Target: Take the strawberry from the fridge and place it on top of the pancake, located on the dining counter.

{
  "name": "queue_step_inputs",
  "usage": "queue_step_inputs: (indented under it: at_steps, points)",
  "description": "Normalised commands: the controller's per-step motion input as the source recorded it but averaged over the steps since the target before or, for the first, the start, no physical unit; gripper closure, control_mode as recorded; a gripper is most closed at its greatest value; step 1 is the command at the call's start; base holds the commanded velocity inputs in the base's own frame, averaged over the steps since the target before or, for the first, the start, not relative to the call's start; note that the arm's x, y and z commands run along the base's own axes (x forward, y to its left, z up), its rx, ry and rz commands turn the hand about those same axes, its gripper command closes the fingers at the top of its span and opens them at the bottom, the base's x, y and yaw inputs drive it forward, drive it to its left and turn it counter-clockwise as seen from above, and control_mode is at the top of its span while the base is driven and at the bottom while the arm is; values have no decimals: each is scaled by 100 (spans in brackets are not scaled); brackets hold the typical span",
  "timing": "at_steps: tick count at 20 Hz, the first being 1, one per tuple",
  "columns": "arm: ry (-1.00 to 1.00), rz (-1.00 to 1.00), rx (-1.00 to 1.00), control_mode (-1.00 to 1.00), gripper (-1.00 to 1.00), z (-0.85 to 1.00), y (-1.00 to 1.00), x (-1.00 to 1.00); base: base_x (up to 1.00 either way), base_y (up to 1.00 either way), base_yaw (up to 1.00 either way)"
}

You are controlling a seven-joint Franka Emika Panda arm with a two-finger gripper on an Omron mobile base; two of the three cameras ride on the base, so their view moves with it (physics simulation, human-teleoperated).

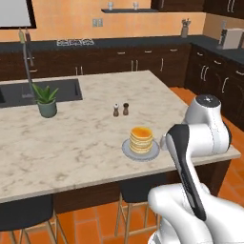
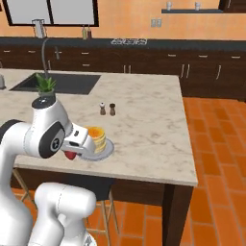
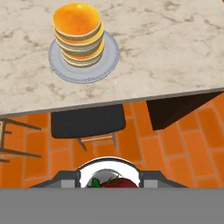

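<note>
Marbled beige stone is what I have under me: the dining counter [image 1: 71, 143], and going left to right across the left base view I pass a potted plant [image 1: 46, 100] by the sink, then the salt and pepper shakers [image 1: 120, 109], then the pancake [image 1: 141, 138], a small stack on a grey plate [image 1: 127, 150] near the counter's front edge, and my own arm at the far right. In the right base view the gripper [image 2: 72, 153] sits just beside that plate, off the counter's edge, jaws drawn narrow around the strawberry [image 2: 70, 155], which shows as a dark red bit under the hand. The hand view shows the berry [image 3: 117, 182] at the bottom with its green cap, over a stool [image 3: 87, 120] and the floor, not yet over the stack. I judge the berry light, soft and easily bruised, a little slick; the hold across its widest part looks right, and I would squeeze no harder. The stack's top is small and slightly domed, so it could roll off if dropped.
</note>
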Motion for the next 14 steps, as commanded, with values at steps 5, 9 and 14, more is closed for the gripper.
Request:
queue_step_inputs:
  at_steps: [5, 9, 14]
  points:
    - [0, 0, 0, 100, 100, 0, 0, 0, 24, 25, -3]
    - [0, 0, 0, 100, 100, 0, 0, 0, 45, 2, 0]
    - [0, 0, 0, 100, 100, 0, 0, 0, 74, 17, 0]
